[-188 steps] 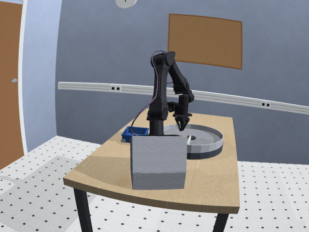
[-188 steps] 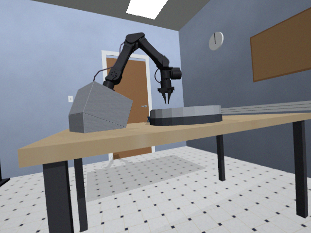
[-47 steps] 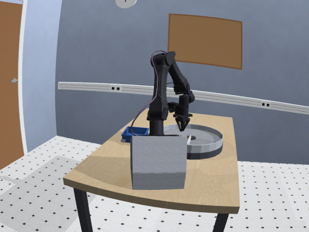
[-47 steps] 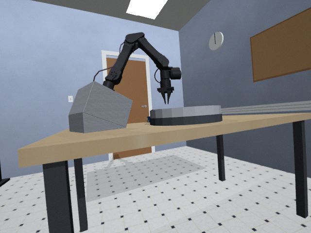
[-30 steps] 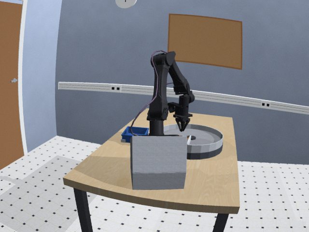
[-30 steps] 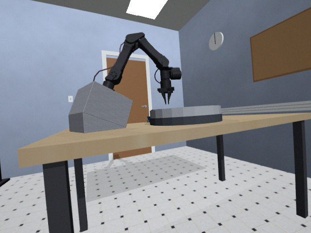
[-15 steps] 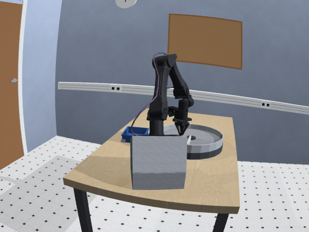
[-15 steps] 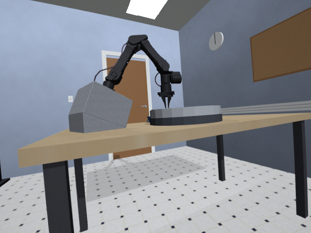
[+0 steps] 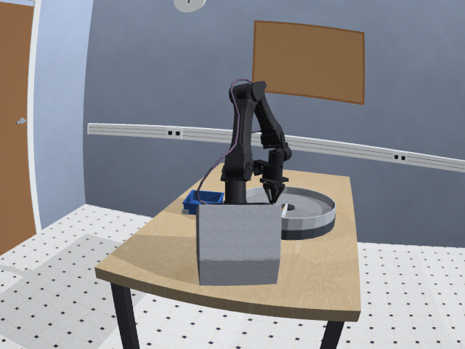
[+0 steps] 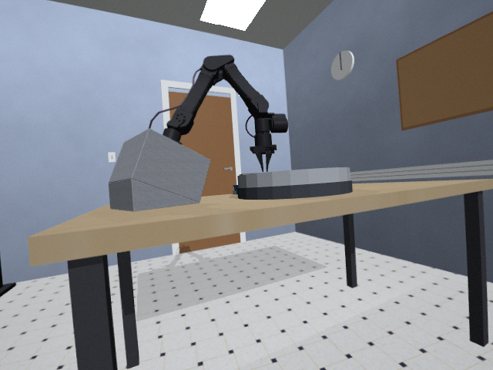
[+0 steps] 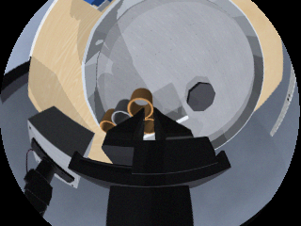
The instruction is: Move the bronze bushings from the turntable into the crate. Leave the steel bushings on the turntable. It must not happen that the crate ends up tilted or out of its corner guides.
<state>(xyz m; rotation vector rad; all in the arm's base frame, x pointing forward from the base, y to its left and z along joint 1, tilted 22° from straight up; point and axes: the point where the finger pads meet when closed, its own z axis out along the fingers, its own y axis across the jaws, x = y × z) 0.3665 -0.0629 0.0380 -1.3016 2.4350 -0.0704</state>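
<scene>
Behind the grey faceted housing (image 9: 238,240), at the left, the blue crate (image 9: 198,198) is mostly visible. Right of it the black gripper (image 11: 143,124) hangs over the round grey turntable (image 9: 319,210), its jaws nearly closed with nothing between them. Its fingers cover part of the bronze bushings (image 11: 139,102), ring-shaped, clustered near the rim. One grey steel bushing (image 11: 201,94) lies among them.

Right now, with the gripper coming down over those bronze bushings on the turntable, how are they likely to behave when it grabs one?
The bronze bushings look like short hollow cylinders standing on end, so a nudged one would probably slide. They seem rigid, unlikely to deform between the fingers. They crowd near the turntable rim, so the nearly shut gripper may knock a neighbour.
</scene>
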